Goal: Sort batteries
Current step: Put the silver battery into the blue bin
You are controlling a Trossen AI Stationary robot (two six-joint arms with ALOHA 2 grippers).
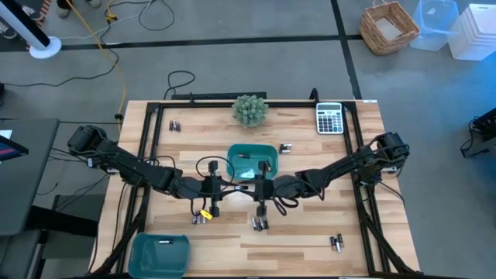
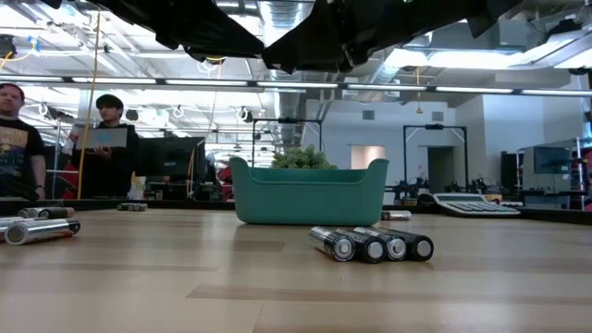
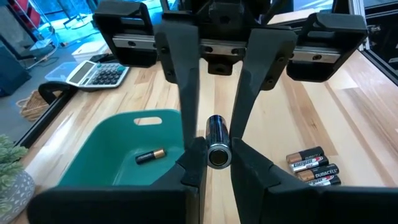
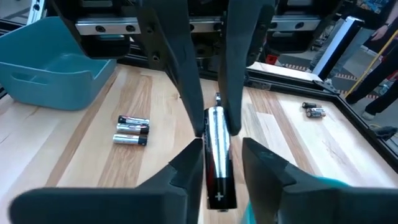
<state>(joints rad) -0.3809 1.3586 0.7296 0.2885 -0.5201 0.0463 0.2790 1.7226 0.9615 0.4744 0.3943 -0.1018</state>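
Note:
A dark and silver battery (image 4: 216,155) hangs level above the table, just near of the middle teal tray (image 1: 252,160). My left gripper (image 3: 219,169) comes from the table's left and is shut on it. My right gripper (image 4: 221,171) faces it from the right and is open. Its fingers stand on either side of the battery's other end, with a gap showing. The middle tray holds two batteries (image 3: 149,155). More batteries lie flat on the wood in small groups (image 2: 370,245) (image 1: 337,242) (image 1: 175,124). My left gripper pinches the battery by its left end (image 4: 214,119) between its two fingers. The fingers come level from the table's left and lie along the battery. The battery sticks out level toward the right, lifted clear of the table.
A second teal tray (image 1: 160,254) sits at the near left corner. A grey calculator (image 1: 330,118) and a small plant (image 1: 250,110) stand at the far edge. A black frame (image 1: 360,178) borders the table. People stand in the room beyond (image 2: 106,139).

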